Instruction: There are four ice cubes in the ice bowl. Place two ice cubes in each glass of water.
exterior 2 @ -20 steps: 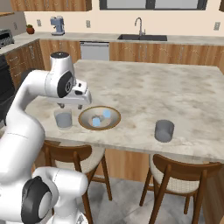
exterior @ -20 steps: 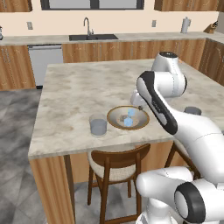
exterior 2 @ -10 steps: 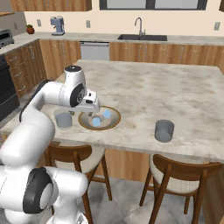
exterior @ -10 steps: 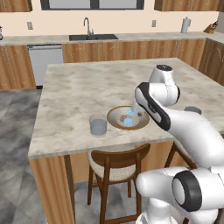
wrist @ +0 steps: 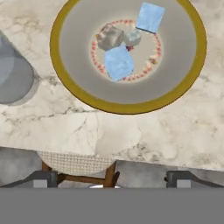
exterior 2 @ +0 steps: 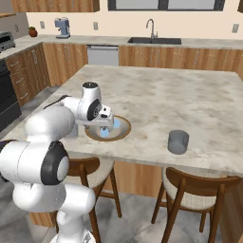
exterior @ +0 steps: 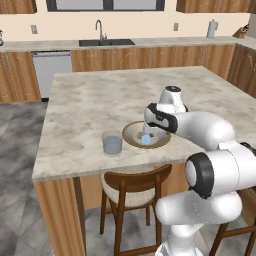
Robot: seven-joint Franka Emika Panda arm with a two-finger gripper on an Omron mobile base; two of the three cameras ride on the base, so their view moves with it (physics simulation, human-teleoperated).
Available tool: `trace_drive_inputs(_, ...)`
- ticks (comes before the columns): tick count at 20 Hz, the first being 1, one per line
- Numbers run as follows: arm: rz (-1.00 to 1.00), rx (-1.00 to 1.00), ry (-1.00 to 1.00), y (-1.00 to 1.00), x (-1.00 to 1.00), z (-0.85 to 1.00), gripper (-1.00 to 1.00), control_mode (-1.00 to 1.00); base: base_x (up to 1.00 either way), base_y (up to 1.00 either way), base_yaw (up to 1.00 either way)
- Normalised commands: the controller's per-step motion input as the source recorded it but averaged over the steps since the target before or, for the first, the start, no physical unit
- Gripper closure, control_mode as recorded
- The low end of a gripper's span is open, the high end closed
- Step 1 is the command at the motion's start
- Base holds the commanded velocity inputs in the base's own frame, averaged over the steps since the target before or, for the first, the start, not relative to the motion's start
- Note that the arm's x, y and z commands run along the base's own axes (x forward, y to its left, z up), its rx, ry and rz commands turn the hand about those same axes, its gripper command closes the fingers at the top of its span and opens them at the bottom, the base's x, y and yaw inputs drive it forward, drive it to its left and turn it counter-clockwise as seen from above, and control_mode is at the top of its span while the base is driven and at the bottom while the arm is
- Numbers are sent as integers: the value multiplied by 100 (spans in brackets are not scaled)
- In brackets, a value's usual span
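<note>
Fingers (wrist: 43,178) spread wide apart, nothing between them; gripper (wrist: 111,178) hangs above the ice bowl (wrist: 183,83). Ice cubes (wrist: 118,62) lie inside the bowl; one glass (exterior: 112,143) just beside it, the other glass (exterior 2: 178,141) well apart.

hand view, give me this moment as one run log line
phase: reach | gripper: open, empty, above brown-rimmed shallow ice bowl | light-blue translucent ice cubes: in bowl | clear grey-blue glass tumbler: beside bowl

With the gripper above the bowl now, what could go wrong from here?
The ice cubes lie bunched at the middle of the ice bowl, so the open gripper might catch two or push them apart. One glass stands close beside the bowl; the arm might knock it.
</note>
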Motion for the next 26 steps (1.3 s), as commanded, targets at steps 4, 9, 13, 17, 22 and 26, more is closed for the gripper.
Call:
trace_drive_inputs(4,0,0,14,0,82,-32,-100,-100,0,0,0)
trace_drive_inputs(9,1,0,13,0,27,-34,-100,-100,0,0,0)
trace_drive_inputs(13,4,0,4,0,39,-43,-100,-100,0,0,0)
trace_drive_inputs(17,7,0,0,4,19,-42,-100,-100,0,0,0)
trace_drive_inputs(22,10,0,0,9,42,-35,-100,-100,0,0,0)
trace_drive_inputs(26,15,0,0,0,41,-19,-100,-100,0,0,0)
